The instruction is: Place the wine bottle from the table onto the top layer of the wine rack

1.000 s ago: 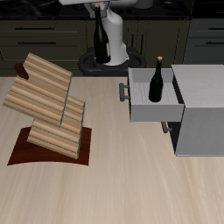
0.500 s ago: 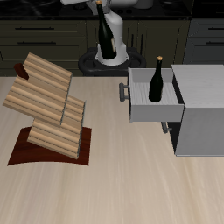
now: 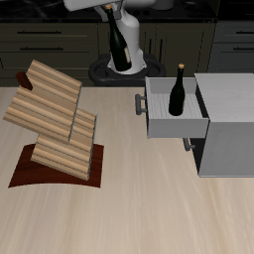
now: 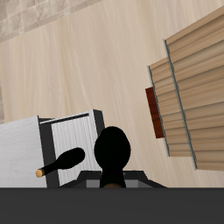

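Note:
My gripper point(image 3: 113, 12) is shut on the neck of the wine bottle point(image 3: 119, 45), a dark glass bottle that hangs tilted, high above the back of the table point(image 3: 139, 198). The wrist view looks straight down it, so the wine bottle point(image 4: 112, 154) shows as a dark round shape below the gripper point(image 4: 112, 178). The wine rack point(image 3: 55, 124) stands on its reddish-brown base nearer the front edge, well off to the side of the bottle. Its top layer point(image 3: 55, 83) is a bare slanted wood slab. The wine rack point(image 4: 197, 87) also shows in the wrist view.
A second dark bottle point(image 3: 178, 91) stands upright in the open drawer point(image 3: 159, 121) of a grey metal cabinet point(image 3: 230, 119). In the wrist view this second bottle point(image 4: 63, 162) shows inside the drawer point(image 4: 61, 136). The robot's round base point(image 3: 99, 71) sits behind the held bottle.
The held bottle has tipped from nearly upright to tilted and has shifted slightly with the gripper. The rack and the drawer bottle have not moved.

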